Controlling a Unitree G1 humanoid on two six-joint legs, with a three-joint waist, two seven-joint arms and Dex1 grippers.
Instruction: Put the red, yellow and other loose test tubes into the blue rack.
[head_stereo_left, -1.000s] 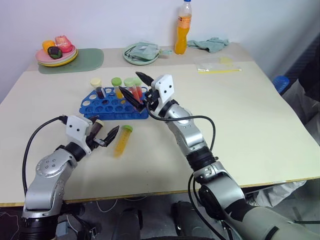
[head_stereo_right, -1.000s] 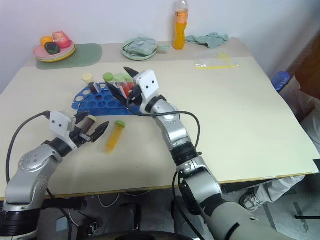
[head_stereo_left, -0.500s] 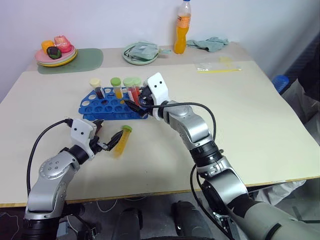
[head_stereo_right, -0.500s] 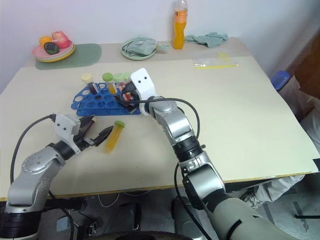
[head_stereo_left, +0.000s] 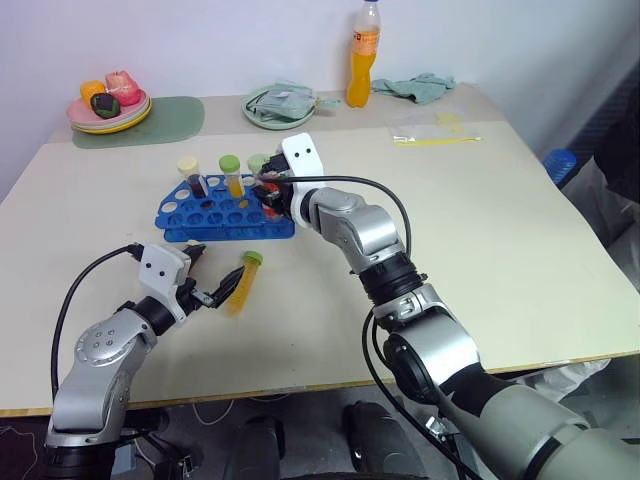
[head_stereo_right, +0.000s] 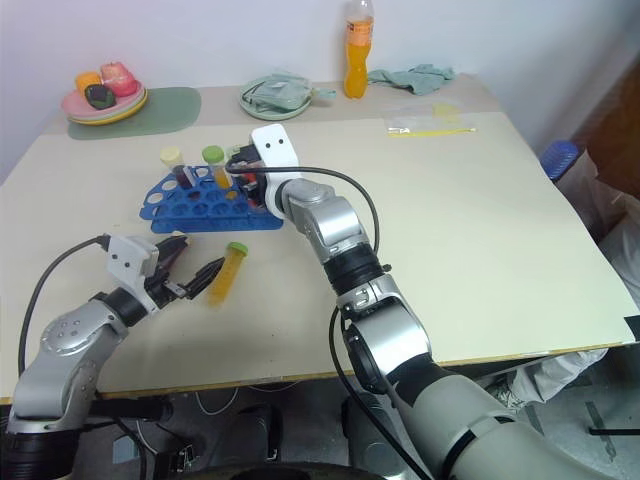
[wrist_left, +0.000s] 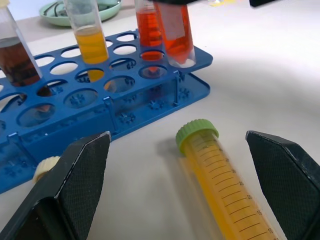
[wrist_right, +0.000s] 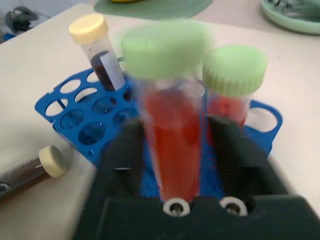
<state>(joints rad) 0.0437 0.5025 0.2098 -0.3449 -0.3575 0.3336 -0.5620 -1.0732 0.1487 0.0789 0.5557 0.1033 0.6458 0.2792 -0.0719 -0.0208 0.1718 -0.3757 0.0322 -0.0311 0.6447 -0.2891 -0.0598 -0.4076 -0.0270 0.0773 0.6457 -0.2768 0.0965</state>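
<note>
A: Why was the right gripper (wrist_right: 172, 150) at the blue rack (head_stereo_left: 225, 212)?

B: It was closing on a red tube (wrist_right: 170, 135) there.

A: And the left gripper (wrist_left: 185, 185)?

B: Jaws apart, straddling the yellow tube (head_stereo_left: 243, 280) lying just in front of the rack (probably next).

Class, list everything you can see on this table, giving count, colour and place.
table: 1, beige, under everything.
rack: 1, blue, left of centre.
racked tubes: 3, dark, yellow, red, upright in the rack.
other red tube: 1, red, at the rack's corner.
loose yellow tube: 1, yellow, lying before the rack.
loose dark tube: 1, dark, lying near the rack.
bottle: 1, orange, far edge.
fruit plate: 1, pink, far left.
green plate: 1, green, beside the bottle.
cloth: 1, green, far right.
left gripper: black, open, straddling the loose yellow tube.
right gripper: black, closing on the other red tube.
</note>
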